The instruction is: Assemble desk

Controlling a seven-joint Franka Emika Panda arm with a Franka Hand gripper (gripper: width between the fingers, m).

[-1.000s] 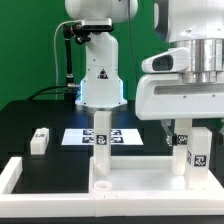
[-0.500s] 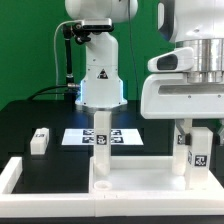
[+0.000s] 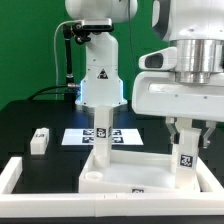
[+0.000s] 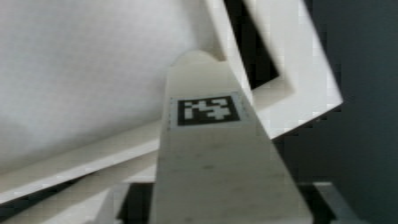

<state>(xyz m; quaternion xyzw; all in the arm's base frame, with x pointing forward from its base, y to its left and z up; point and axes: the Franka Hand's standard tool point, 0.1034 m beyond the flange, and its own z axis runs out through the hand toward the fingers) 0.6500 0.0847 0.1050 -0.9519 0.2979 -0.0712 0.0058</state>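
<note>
The white desk top (image 3: 140, 172) lies at the front, inside the border frame, with three white legs standing on it. One leg (image 3: 101, 135) rises at its corner on the exterior view's left. Another leg (image 3: 185, 156), tagged, stands on the exterior view's right with my gripper (image 3: 186, 132) shut on its upper part. In the wrist view this leg (image 4: 214, 140) fills the middle, a dark finger (image 4: 137, 203) hugging each side, and the desk top (image 4: 89, 80) lies beyond it. A fourth loose leg (image 3: 39, 140) lies on the black table at the exterior view's left.
The marker board (image 3: 75, 137) lies flat behind the desk top. A long low white border frame (image 3: 14, 176) runs along the front and the exterior view's left. The arm's white base (image 3: 100, 80) stands at the back.
The fingers have closed onto the tagged leg on the exterior view's right. The desk top has shifted a little toward the exterior view's left, and the gripper body with it.
</note>
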